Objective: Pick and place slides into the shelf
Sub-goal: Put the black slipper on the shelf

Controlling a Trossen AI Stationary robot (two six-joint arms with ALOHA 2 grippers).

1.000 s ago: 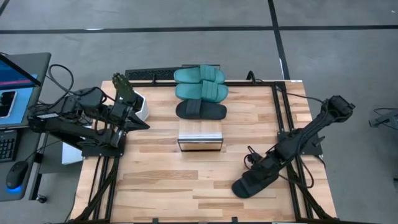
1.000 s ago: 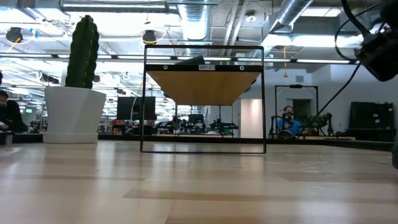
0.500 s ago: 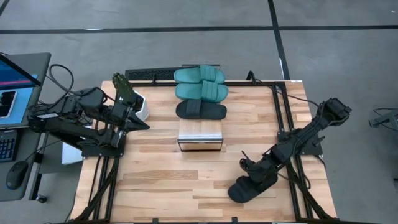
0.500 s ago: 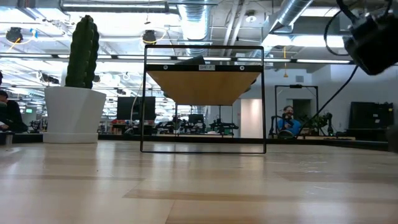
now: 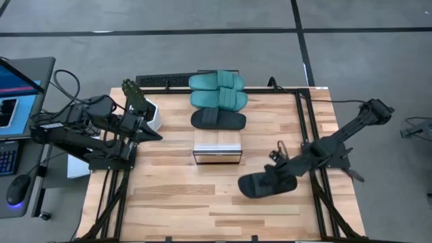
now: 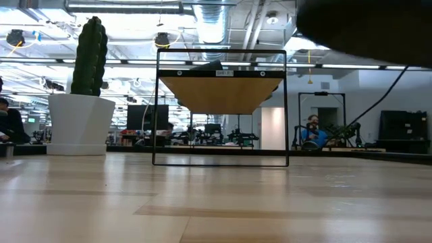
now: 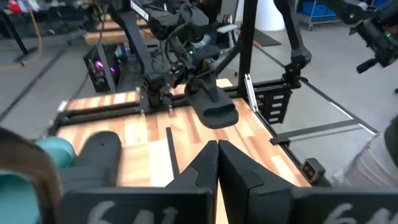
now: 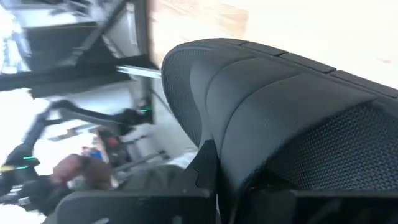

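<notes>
Two teal slides [image 5: 217, 82] [image 5: 219, 100] and a black slide [image 5: 218, 119] lie side by side along the far part of the shelf [image 5: 217, 143], soles down. A second black slide [image 5: 265, 184] hangs above the table right of the shelf's silvery front edge. My right gripper [image 5: 286, 173] is shut on it. That slide shows in the left wrist view [image 7: 214, 107] and as a dark shape in the low view [image 6: 364, 27]. My left gripper [image 7: 217, 149] waits shut at the table's left [image 5: 152, 131]. My right gripper holds the black slide by its strap, near the middle, coming at it from the right and slanting down. One dark finger [image 8: 208, 168] lies against the slide's edge; the slide hides the rest of the contact. The slide is lifted clear, roughly level.
A cactus in a white pot [image 6: 79, 101] stands at the table's far left, beside my left arm [image 5: 150, 116]. A black frame [image 5: 307, 135] runs along the table's right side. A laptop [image 5: 13, 88] sits off the left edge. Bare wood [image 5: 182, 202] lies near the front.
My right gripper has risen and swung from the near right corner toward the table's middle, taking the black slide with it. The slide lay on the table a second ago; now it is lifted clear and turned to lie more across the table.
</notes>
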